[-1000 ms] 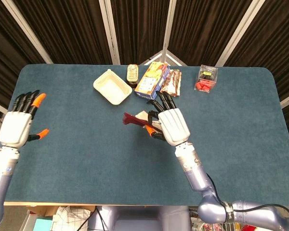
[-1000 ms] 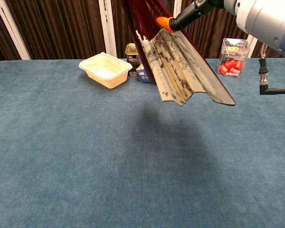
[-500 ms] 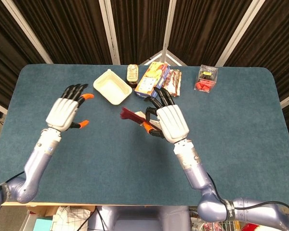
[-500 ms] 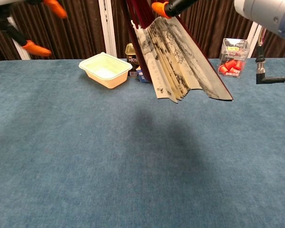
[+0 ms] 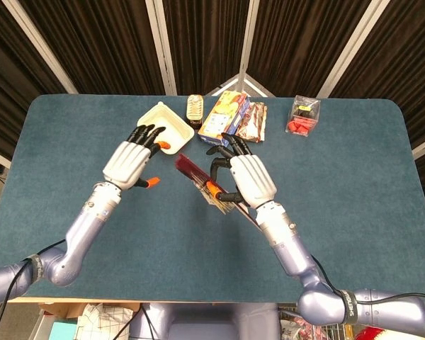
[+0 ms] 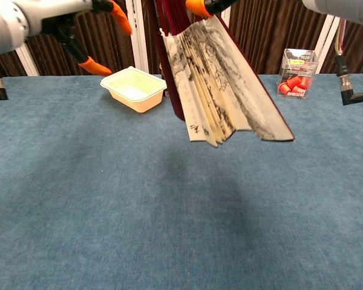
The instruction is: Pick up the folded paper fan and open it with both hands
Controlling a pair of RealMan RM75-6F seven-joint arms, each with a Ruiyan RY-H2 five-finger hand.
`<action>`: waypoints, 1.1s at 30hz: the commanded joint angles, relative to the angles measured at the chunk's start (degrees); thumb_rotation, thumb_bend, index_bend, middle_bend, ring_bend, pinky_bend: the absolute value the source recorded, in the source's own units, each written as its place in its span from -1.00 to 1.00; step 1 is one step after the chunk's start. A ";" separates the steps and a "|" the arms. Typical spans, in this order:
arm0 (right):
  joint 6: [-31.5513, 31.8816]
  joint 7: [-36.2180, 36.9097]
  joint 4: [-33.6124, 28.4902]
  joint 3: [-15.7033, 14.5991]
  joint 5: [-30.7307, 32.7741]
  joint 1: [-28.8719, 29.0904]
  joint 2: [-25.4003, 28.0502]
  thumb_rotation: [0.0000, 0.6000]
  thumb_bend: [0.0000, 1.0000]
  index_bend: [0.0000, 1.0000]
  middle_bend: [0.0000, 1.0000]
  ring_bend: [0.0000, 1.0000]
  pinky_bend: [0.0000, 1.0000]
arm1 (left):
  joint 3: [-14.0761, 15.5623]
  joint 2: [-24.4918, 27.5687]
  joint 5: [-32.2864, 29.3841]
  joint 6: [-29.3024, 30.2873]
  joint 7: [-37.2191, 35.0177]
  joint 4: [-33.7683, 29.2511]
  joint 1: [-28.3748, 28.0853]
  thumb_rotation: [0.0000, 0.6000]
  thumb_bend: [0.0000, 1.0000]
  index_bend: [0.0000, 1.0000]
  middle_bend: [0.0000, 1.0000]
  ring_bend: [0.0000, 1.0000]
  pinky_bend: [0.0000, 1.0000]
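Note:
My right hand holds the paper fan up above the table's middle, pinching its dark red ribs near the top. The fan hangs partly spread, its cream pleats with ink drawing fanning downward in the chest view. My left hand hovers open just left of the fan, fingers apart with orange tips, not touching it. In the chest view the right hand's orange fingertip shows at the top edge, and the left hand's at the top left.
A cream plastic tub sits behind the left hand. A small tin, a snack box and a wrapped snack stand at the back. A clear box of red pieces is at the back right.
My left hand has swept in from the far left to just beside the fan. The right hand has tilted the fan, and its pleats hang lower and more spread.

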 commanded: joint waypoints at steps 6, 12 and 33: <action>0.04 1.12 -1.30 -0.59 0.91 1.49 0.73 1.00 -0.09 0.57 -0.39 -1.00 -1.00 | -0.30 -2.41 -4.97 -3.26 -1.20 -0.06 -3.49 1.00 -0.42 -0.38 -0.82 -1.00 -0.97; 0.66 2.30 -2.06 -1.01 1.82 2.37 1.04 1.00 -0.09 0.57 -0.39 -1.00 -1.00 | 0.14 -4.36 -6.77 -3.01 -2.13 0.28 -4.93 1.00 -0.41 -0.34 -0.79 -1.00 -0.97; 2.93 4.82 -3.18 -2.86 2.26 3.87 3.22 1.00 -0.09 0.58 -0.38 -1.00 -1.00 | 3.55 -10.05 -6.20 1.71 -1.85 1.74 -7.00 1.00 -0.10 0.45 -0.60 -1.00 -0.86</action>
